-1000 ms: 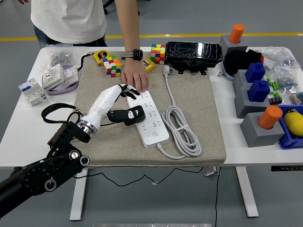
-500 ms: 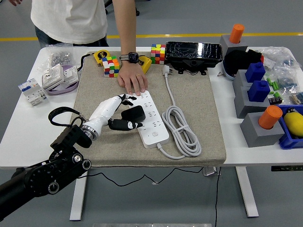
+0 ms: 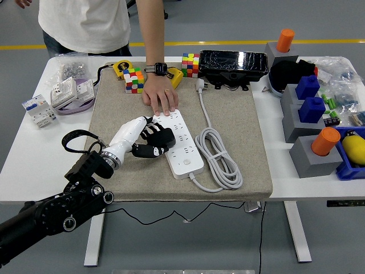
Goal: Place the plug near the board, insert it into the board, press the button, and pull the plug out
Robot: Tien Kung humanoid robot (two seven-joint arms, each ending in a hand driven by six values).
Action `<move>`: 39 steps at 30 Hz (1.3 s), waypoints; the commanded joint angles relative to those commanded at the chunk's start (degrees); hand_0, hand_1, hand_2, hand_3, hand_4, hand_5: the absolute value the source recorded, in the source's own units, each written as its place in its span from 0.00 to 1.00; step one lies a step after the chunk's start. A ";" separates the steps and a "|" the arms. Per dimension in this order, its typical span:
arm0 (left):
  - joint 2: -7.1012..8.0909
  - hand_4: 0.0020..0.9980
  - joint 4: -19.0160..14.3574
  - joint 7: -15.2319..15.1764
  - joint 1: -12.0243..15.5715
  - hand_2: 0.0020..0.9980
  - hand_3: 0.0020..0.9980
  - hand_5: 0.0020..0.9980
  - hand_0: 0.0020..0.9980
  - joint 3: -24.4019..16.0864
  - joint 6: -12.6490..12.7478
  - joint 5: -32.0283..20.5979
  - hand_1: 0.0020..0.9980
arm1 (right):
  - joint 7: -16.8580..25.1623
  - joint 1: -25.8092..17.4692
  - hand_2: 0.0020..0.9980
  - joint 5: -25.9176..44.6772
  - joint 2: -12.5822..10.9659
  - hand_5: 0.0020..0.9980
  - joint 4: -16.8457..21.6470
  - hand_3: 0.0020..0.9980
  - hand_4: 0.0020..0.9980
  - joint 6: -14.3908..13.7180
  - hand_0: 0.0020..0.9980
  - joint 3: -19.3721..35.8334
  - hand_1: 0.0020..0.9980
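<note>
Since the earlier frames the black plug has hardly moved from its place against the white power strip's left long edge, about midway along, and the left hand has closed further, with its fingers curled over the plug's top and side. The plug now sits over the sockets on that edge; whether its pins have entered a socket I cannot tell, as the fingers and the plug body cover the spot.

By its look the plug is a small, hard, light block, probably smooth plastic, so it could twist or slide between the fingers; the best hold seems across its flat sides, close to the pin face, so that a push goes straight down. No cord shows on the plug; the black loop at the left belongs to the arm.

The strip lies with its long axis running from upper left to lower right, its button end nearer the robot and its own white cable coiled to the right. A person's hand presses flat on the strip's far end, steadying it. The right hand is not in view.
</note>
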 joint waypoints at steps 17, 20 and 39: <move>1.99 0.58 1.79 -12.40 3.01 0.39 0.50 0.00 0.34 -5.08 5.59 -6.48 0.36 | 0.00 -0.01 0.61 -0.08 -0.01 0.42 0.01 0.55 0.89 -0.02 0.57 0.05 0.63; 2.84 0.59 3.08 -12.55 3.57 0.39 0.50 0.00 0.34 -5.71 5.57 -6.23 0.35 | -0.01 -0.10 0.61 -0.09 0.03 0.42 -0.01 0.55 0.89 -0.02 0.57 0.05 0.63; 3.70 1.00 5.42 -6.60 5.06 0.75 0.78 0.31 0.72 -7.24 -0.61 -1.31 0.79 | -0.06 0.00 0.61 -0.12 -0.01 0.42 -0.02 0.55 0.89 0.00 0.57 0.10 0.63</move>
